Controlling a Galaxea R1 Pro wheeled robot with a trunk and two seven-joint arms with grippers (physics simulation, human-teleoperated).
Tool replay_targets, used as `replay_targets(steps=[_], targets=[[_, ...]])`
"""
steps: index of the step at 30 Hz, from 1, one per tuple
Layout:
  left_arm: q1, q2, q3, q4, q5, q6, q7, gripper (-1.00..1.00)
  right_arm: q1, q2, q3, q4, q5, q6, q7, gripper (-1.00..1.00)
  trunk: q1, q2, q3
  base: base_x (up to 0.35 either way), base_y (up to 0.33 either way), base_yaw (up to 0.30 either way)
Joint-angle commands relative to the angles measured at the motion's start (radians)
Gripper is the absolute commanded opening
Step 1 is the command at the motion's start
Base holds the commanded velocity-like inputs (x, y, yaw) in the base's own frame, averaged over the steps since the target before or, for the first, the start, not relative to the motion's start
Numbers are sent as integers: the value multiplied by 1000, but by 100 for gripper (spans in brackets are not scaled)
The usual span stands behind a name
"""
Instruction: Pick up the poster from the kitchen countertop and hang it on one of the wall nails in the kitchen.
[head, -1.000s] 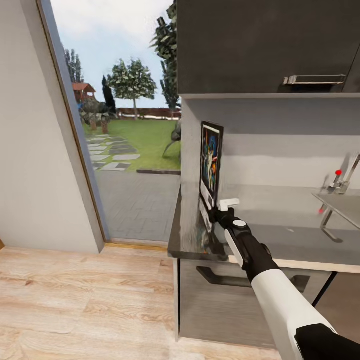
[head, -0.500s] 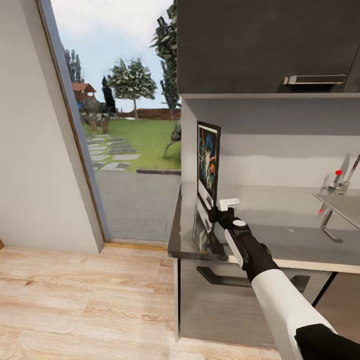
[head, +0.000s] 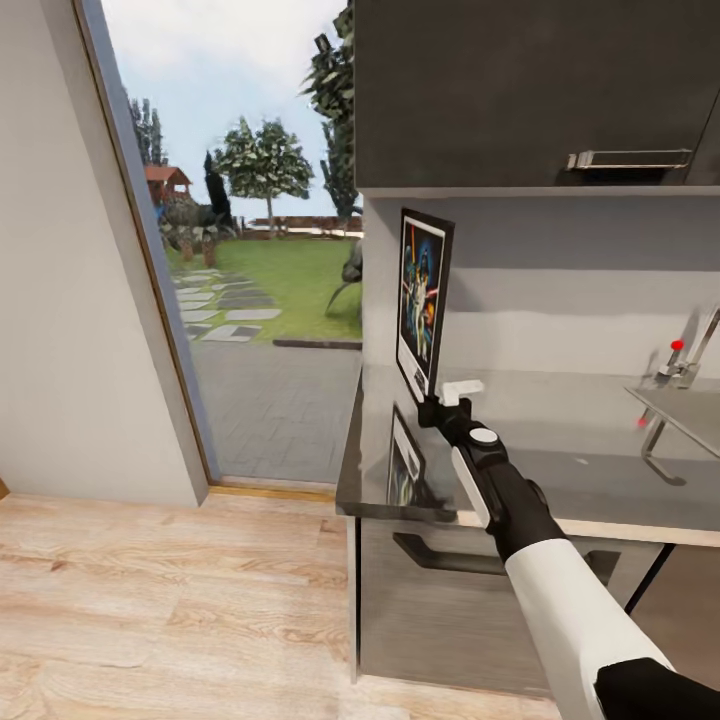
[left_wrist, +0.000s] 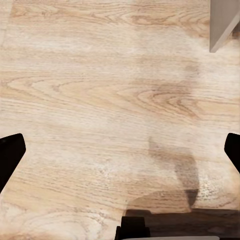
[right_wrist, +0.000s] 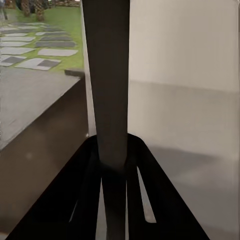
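At the left of the head view stands a pale wall, and beside it a tall glass door looks out on grass, paving stones and trees. A light wood floor fills the lower left.

In the middle of the frame is one poster. It stands upright with its long axis vertical, leaning only a little, and its printed face is turned toward the left of the frame, so it shows at a steep angle. It hangs clear above the left end of the grey table, and its reflection lies in the shiny top just below it.

The right hand reaches up from the lower right and pinches the poster's bottom edge at the near corner. In the right wrist view the poster shows edge-on as one dark vertical strip, and the two dark fingers are pressed against its two sides.

One dark upper cabinet with one metal handle fills the upper right. At the right edge is one tap with a red knob.

In the left wrist view the left hand hangs over the wood floor, its two dark fingertips spread wide apart at the frame's edges, holding nothing.
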Motion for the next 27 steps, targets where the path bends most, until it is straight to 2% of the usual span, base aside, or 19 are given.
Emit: replay_targets(steps=[1, 8, 27], targets=[[0, -1, 5, -1, -10, -2, 0, 100, 0, 0, 1, -5, -3, 7, 1, -100, 0, 0, -1, 0, 0, 0], [0, -1, 5, -1, -10, -2, 0, 100, 1, 0, 1, -13, -3, 18, 1, -100, 0, 0, -1, -65, 0, 0], [0, -1, 5, -3, -10, -2, 0, 100, 2, 1, 3, -20, -4, 22, 1, -100, 0, 0, -1, -303, 0, 2]])
